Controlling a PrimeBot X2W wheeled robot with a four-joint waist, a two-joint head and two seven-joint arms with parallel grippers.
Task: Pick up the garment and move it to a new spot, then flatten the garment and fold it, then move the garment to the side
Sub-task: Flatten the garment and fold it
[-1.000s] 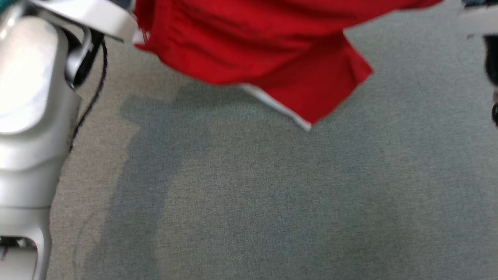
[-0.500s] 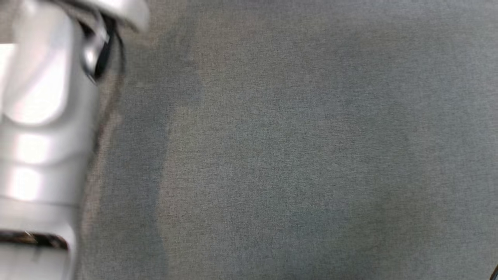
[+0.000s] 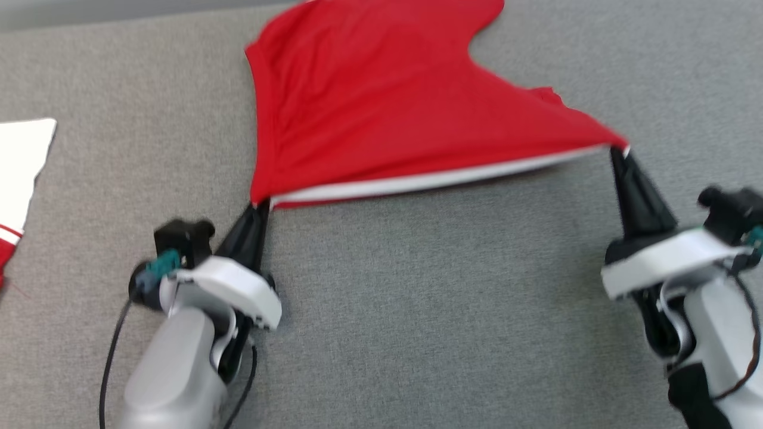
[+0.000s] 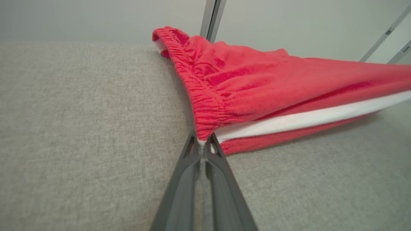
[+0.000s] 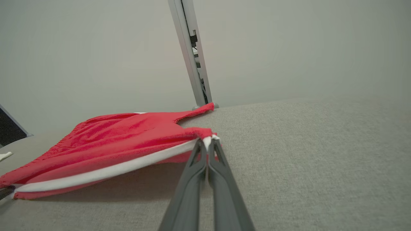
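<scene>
The garment (image 3: pixel 381 101) is a pair of red shorts with a white side stripe, stretched out over the grey fabric surface (image 3: pixel 417 310). My left gripper (image 3: pixel 260 205) is shut on the near left corner, at the gathered elastic waistband (image 4: pixel 205 106). At the near right corner, by the leg hem, my right gripper (image 3: pixel 617 150) is shut on the cloth. The near edge hangs taut between the two grippers just above the surface, while the far part lies on it. The left wrist view has the left gripper (image 4: pixel 202 143) pinching the garment (image 4: pixel 257 86); in the right wrist view the right gripper (image 5: pixel 207 141) pinches the garment (image 5: pixel 128 138).
A white and red cloth (image 3: pixel 21 167) lies at the left edge of the surface. A grey metal post (image 5: pixel 192 57) stands at the far edge, with a pale wall behind it.
The head camera has swung, so the whole picture has shifted. Earlier the red garment hung high at the top of the view; now it is spread low over the surface between both grippers.
</scene>
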